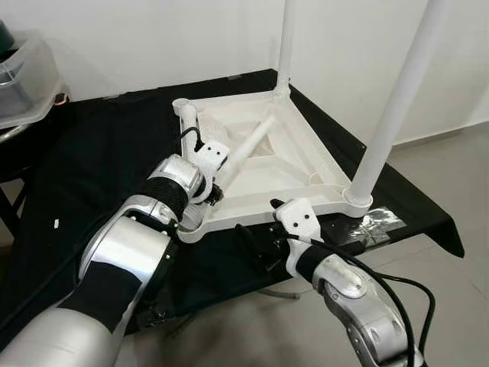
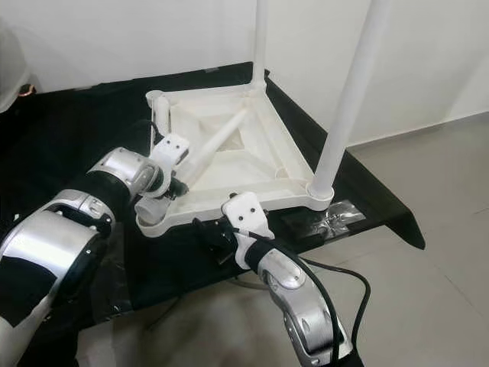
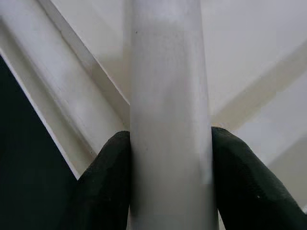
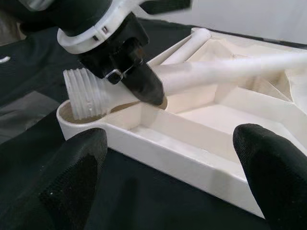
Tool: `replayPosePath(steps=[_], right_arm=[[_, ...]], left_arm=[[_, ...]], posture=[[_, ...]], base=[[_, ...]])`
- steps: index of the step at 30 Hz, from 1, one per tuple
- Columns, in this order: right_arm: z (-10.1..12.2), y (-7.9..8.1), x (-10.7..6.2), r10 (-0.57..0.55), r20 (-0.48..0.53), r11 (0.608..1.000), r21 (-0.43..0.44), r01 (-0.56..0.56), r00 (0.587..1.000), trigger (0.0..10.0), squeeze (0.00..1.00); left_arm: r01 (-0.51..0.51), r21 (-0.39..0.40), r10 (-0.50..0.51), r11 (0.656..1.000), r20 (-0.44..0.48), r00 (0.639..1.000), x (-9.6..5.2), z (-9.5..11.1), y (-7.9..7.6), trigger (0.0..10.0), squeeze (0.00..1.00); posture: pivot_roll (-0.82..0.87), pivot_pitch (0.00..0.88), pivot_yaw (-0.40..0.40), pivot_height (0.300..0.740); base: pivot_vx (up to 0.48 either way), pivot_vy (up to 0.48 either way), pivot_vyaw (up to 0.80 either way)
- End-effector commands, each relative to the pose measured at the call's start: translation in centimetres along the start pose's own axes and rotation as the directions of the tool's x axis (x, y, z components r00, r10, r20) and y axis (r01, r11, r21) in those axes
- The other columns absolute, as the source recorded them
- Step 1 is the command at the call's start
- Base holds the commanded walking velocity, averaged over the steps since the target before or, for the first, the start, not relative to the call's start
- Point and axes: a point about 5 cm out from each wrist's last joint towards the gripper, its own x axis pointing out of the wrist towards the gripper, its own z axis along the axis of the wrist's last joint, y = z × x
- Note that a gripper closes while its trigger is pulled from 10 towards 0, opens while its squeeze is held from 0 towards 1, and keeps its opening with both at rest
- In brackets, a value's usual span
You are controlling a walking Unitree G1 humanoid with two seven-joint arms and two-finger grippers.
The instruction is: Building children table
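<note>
Upturned white tabletop (image 1: 306,164) lying underside-up on the black-draped desk (image 1: 92,153), two legs already standing upright in its far corner (image 1: 285,46) and the corner nearest the bare floor (image 1: 393,99). Third leg (image 2: 218,145) lying tilted across the tabletop's hollow, threaded end (image 4: 85,98) resting at the mouth of the near corner socket (image 4: 72,120) rather than down in it. Left gripper (image 1: 214,180) clamped on that leg just above the thread — black fingers (image 3: 103,187) pressed on either side of the white tube, jaws closed on it. Right gripper (image 4: 172,182) just off the tabletop's near edge, jaws spread wide with nothing between them, close to the rim but not touching it as far as can be seen. Main risk, by my reading: thread entering the socket at this slant and cross-threading or jamming, since the leg leans well off the socket's axis. Also possible — smooth tube slipping round inside the left jaws once twisting starts, so no real turn at the thread. Unbraced tabletop sliding or pivoting on the cloth under a sideways push, tipping the two standing legs with it, unless the right jaws come in to steady the rim. Crumpled clear wrapper (image 1: 378,224) by the tabletop's floor-side corner, a minor snag.
</note>
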Motion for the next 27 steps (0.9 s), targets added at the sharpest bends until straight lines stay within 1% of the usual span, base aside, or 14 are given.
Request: replayPosePath(steps=[1, 4, 7, 8, 9, 11, 12, 16, 17, 18, 19, 22, 24, 27], right_arm=[[0.5, -0.4, 0.0, -0.025, 0.018, 1.0, -0.001, 0.025, 1.0, 10.0, 0.0], [0.9, -0.9, 0.0, -0.041, 0.038, 0.999, 0.005, 0.041, 0.998, 10.0, 0.0], [1.1, -1.0, 0.0, -0.045, 0.042, 0.999, 0.006, 0.045, 0.998, 10.0, 0.0], [1.1, -1.1, 0.0, -0.047, 0.05, 0.999, 0.008, 0.047, 0.998, 10.0, 0.0], [1.1, -1.1, 0.0, -0.047, 0.05, 0.999, 0.008, 0.047, 0.998, 10.0, 0.0], [1.3, -1.2, 0.1, -0.044, 0.063, 0.999, 0.014, 0.043, 0.997, 10.0, 0.0], [1.3, -1.2, 0.1, -0.044, 0.063, 0.999, 0.014, 0.043, 0.997, 10.0, 0.0], [2.4, -1.6, 0.4, -0.016, 0.13, 0.996, 0.09, 0.004, 0.991, 10.0, 0.0], [2.4, -1.6, 0.4, -0.016, 0.13, 0.996, 0.09, 0.004, 0.991, 10.0, 0.0], [2.9, -1.8, 0.4, -0.006, 0.156, 0.993, 0.119, -0.012, 0.988, 10.0, 0.0], [3.6, -2.2, 0.4, 0.002, 0.196, 0.985, 0.169, -0.036, 0.981, 10.0, 0.0], [4.0, -2.4, 0.4, 0.007, 0.223, 0.978, 0.201, -0.053, 0.975, 10.0, 0.0], [5.7, -3.5, 0.0, 0.04, 0.334, 0.936, 0.318, -0.153, 0.942, 10.0, 0.0], [6.5, -3.8, -0.4, 0.079, 0.393, 0.914, 0.338, -0.223, 0.916, 10.0, 0.0]], left_arm=[[0.035, -0.085, -0.025, 0.996, 0.115, 0.993, -0.6, 1.6, 0.3, 0.0, 0.0], [0.115, -0.226, -0.04, 0.967, 0.313, 0.949, -2.6, 4.6, 2.2, 0.0, 0.0], [0.151, -0.264, -0.042, 0.953, 0.375, 0.926, -3.4, 5.5, 2.9, 0.0, 0.0], [0.256, -0.283, -0.062, 0.924, 0.551, 0.832, -5.5, 7.3, 4.5, 0.0, 0.0], [0.256, -0.283, -0.062, 0.924, 0.551, 0.832, -5.5, 7.3, 4.5, 0.0, 0.0], [0.339, -0.255, -0.071, 0.906, 0.696, 0.714, -7.3, 8.2, 5.7, 0.0, 0.0], [0.339, -0.255, -0.071, 0.906, 0.696, 0.714, -7.3, 8.2, 5.7, 0.0, 0.0], [0.503, -0.26, -0.006, 0.824, 0.884, 0.468, -10.0, 8.0, 7.6, 0.0, 0.0], [0.503, -0.26, -0.006, 0.824, 0.884, 0.468, -10.0, 8.0, 7.6, 0.0, 0.0], [0.526, -0.242, 0.011, 0.815, 0.915, 0.403, -10.6, 7.6, 7.8, 1.4, 0.0], [0.548, -0.173, -0.014, 0.818, 0.947, 0.32, -11.4, 6.9, 7.5, 8.7, 0.0], [0.555, -0.123, -0.033, 0.823, 0.964, 0.263, -11.9, 6.4, 7.2, 8.7, 0.0], [0.544, -0.004, -0.098, 0.839, 0.982, 0.158, -12.7, 4.3, 5.4, 10.0, 0.0], [0.522, 0.047, -0.138, 0.852, 0.981, 0.136, -13.0, 3.4, 4.4, 10.0, 0.0]], posture=[[-0.04, 0.113, 0.021, 0.74], [-0.04, 0.112, 0.021, 0.74], [-0.04, 0.112, 0.02, 0.74], [-0.04, 0.106, 0.018, 0.74], [-0.04, 0.106, 0.018, 0.74], [-0.03, 0.102, 0.013, 0.74], [-0.03, 0.102, 0.013, 0.74], [-0.03, 0.095, 0.003, 0.74], [-0.03, 0.095, 0.003, 0.74], [-0.03, 0.093, 0.0, 0.74], [-0.03, 0.091, -0.003, 0.74], [-0.03, 0.09, -0.004, 0.74], [-0.02, 0.087, -0.017, 0.74], [-0.02, 0.088, -0.021, 0.74]], base=[[0.0, 0.0, 0.0], [0.0, 0.0, 0.0], [0.0, 0.0, 0.0], [0.0, 0.0, 0.0], [0.0, 0.0, 0.0], [0.0, 0.0, 0.0], [0.0, 0.0, 0.0], [0.0, 0.0, 0.0], [0.0, 0.0, 0.0], [0.0, 0.0, 0.0], [0.0, 0.0, 0.0], [0.0, 0.0, 0.0], [0.0, 0.0, 0.0], [0.0, 0.0, 0.0]])
